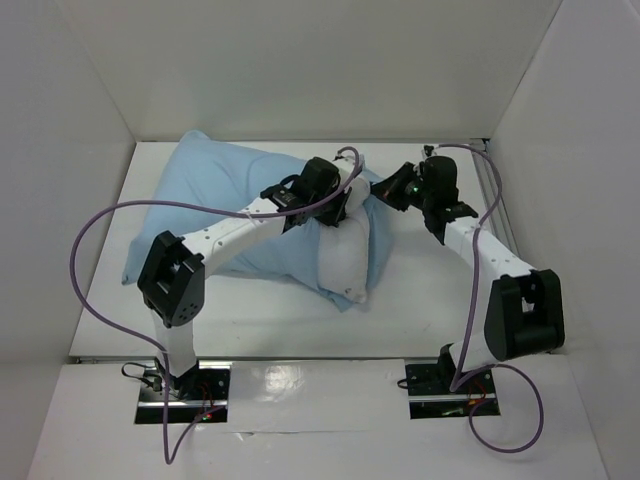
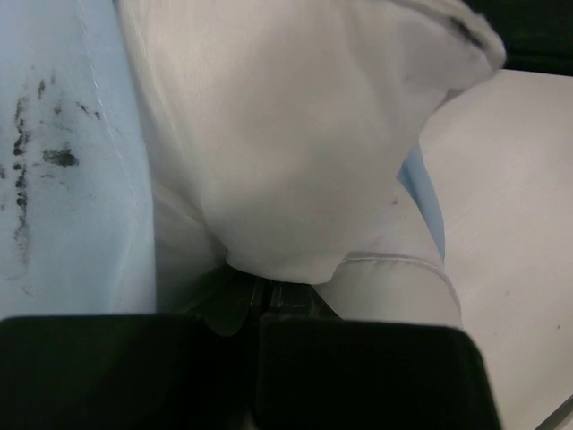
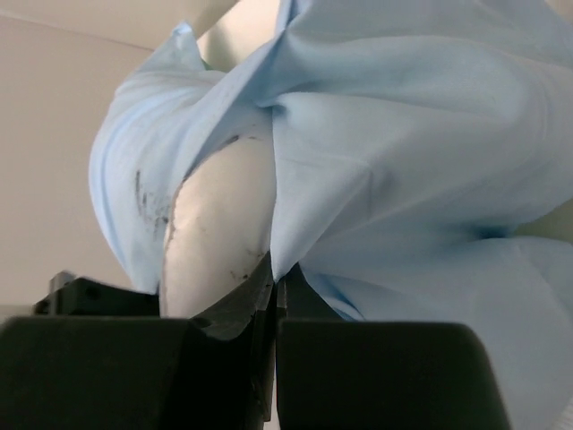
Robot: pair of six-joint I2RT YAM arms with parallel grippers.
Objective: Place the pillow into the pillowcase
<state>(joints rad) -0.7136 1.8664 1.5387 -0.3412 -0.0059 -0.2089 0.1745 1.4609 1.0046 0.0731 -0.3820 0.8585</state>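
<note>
On the white table the pale blue pillowcase lies with the pillow mostly inside it; only one white end sticks out at the near right side. The left gripper is pressed together on a fold of that white end. The right gripper pinches the pillowcase edge just beside it.

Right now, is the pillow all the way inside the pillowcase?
Only partly. One white end of the pillow pokes out of the blue pillowcase.
</note>
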